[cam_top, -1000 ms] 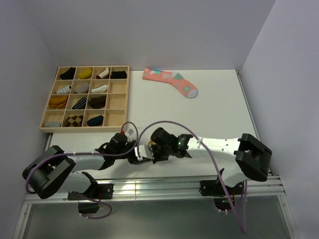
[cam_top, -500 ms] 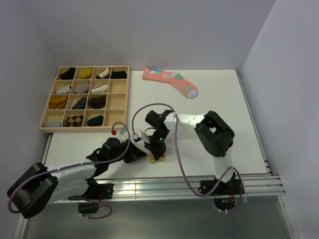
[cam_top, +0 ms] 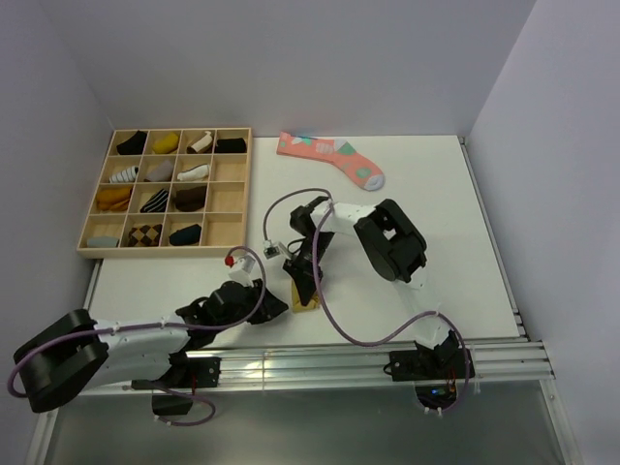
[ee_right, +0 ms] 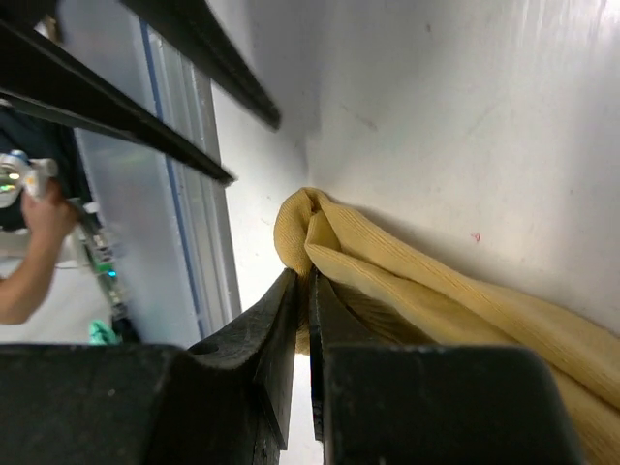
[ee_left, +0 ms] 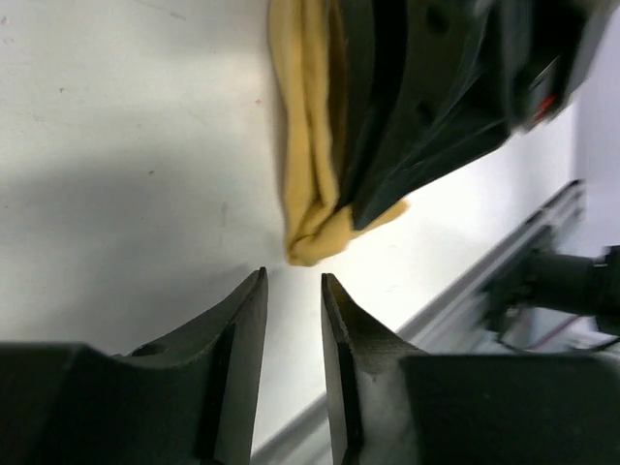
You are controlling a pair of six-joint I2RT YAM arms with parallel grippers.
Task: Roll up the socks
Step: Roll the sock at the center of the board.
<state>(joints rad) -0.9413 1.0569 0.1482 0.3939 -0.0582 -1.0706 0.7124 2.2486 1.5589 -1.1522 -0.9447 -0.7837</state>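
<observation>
- Right wrist view: my right gripper (ee_right: 305,291) has its fingers pressed almost together, pinching a fold of the mustard sock (ee_right: 436,300).
- That sock lies bunched on the white table (ee_right: 436,97), close to the near edge, between my two grippers.
- My left gripper (ee_left: 293,281) sits low, just beside the sock's end. Its fingers are a small way apart, with nothing between them.
- I cannot make out a black sock.

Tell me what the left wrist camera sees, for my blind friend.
The dark right gripper pinches a folded mustard sock over the white table. Just below the sock's end, the left gripper has its two fingers slightly apart, holding nothing.
</observation>
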